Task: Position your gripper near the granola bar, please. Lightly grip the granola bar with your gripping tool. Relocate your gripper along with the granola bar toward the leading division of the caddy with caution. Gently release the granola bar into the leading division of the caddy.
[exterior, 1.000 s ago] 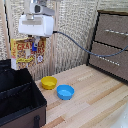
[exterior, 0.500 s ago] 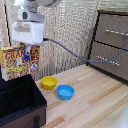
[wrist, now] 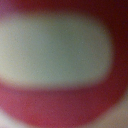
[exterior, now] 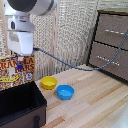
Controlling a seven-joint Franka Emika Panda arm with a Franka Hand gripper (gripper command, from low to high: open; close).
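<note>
— What carries everything?
— A light wooden table (exterior: 95, 102), planks running across it.
— What sits on it?
— A yellow bowl (exterior: 49, 82) and a blue bowl (exterior: 65, 92), just beside each other near the middle. A black caddy (exterior: 20, 107) is at the table's edge on the exterior view's left. A brown drawer cabinet (exterior: 111, 42) stands at the far corner on the exterior view's right.
— The granola bar (exterior: 16, 74)?
— Upright in the gripper, over the caddy; its base is hidden.

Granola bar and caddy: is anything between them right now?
Nothing shows between them in the exterior view: the granola bar, held at the pincer, hangs just above the caddy. The wrist view is too blurred to tell.
</note>
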